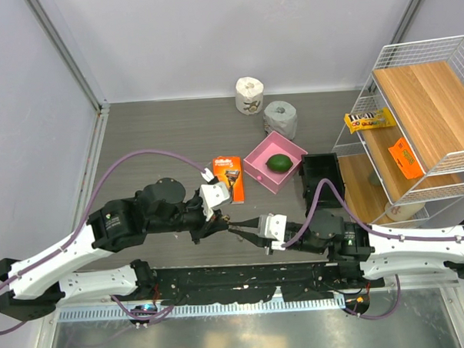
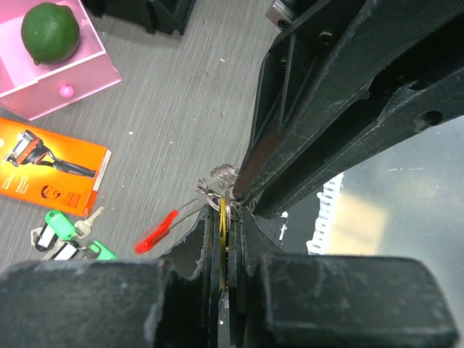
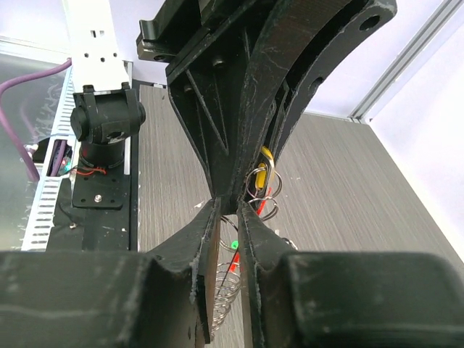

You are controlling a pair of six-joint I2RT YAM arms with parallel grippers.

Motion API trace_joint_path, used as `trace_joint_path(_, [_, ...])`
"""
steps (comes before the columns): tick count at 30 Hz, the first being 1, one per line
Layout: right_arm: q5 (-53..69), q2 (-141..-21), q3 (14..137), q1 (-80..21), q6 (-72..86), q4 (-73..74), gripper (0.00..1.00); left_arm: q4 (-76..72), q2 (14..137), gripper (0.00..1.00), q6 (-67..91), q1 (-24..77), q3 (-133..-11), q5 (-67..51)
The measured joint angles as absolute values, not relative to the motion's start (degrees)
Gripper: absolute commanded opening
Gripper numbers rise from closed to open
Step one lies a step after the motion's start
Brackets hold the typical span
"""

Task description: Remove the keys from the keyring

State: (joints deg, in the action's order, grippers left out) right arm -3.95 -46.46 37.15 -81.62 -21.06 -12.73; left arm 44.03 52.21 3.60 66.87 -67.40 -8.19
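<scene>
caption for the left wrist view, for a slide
Left gripper clamps a yellow-tagged key, right gripper at the red keyring, green-tagged keys on the table.

On the desk (image 1: 161,138), the razor box (image 1: 230,176) is lying behind my left tool (image 1: 222,220); the tray (image 1: 261,176) is sitting right of it, holding the lime (image 1: 278,163).

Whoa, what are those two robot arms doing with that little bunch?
They're emptying a red keyring. The left gripper pinches a yellow-tagged key joined to it. The right gripper meets it tip to tip, jaws nearly together at the small rings. Some green-tagged keys already lie apart on the table by the razor box.
</scene>
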Motion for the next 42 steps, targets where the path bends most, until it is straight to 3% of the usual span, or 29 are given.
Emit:
trace_joint_path(10, [-3.9, -38.4, 37.4, -81.6, -20.2, -2.5, 0.19, 44.4, 52.0, 0.0, 3.6, 67.1, -67.4, -5.4])
trace_joint_path(12, [-4.7, -34.8, 36.9, -81.6, -19.5, 0.0, 0.22, 44.4, 51.8, 0.0, 3.7, 67.1, -67.4, -5.1])
trace_joint_path(13, [-5.1, -33.5, 36.6, -81.6, -19.2, 0.8, 0.31, 44.4, 51.7, 0.0, 3.7, 67.1, -67.4, -5.1])
trace_joint_path(14, [-5.8, -32.0, 36.2, -81.6, -18.9, 1.8, 0.33, 44.4, 51.6, 0.0, 3.7, 67.1, -67.4, -5.1])
trace_joint_path(19, [-8.7, -27.8, 35.3, -81.6, -17.3, 2.2, 0.34, 44.4, 51.2, 0.0, 3.7, 67.1, -67.4, -5.1])
trace_joint_path(31, [-4.9, -43.6, 40.7, -81.6, -18.5, -2.7, 0.32, 44.4, 51.2, 0.0, 3.8, 67.1, -67.4, -5.4])
trace_joint_path(42, [-3.6, -48.8, 42.3, -81.6, -19.7, -7.8, 0.31, 44.4, 51.2, 0.0, 4.1, 67.1, -67.4, -6.3])
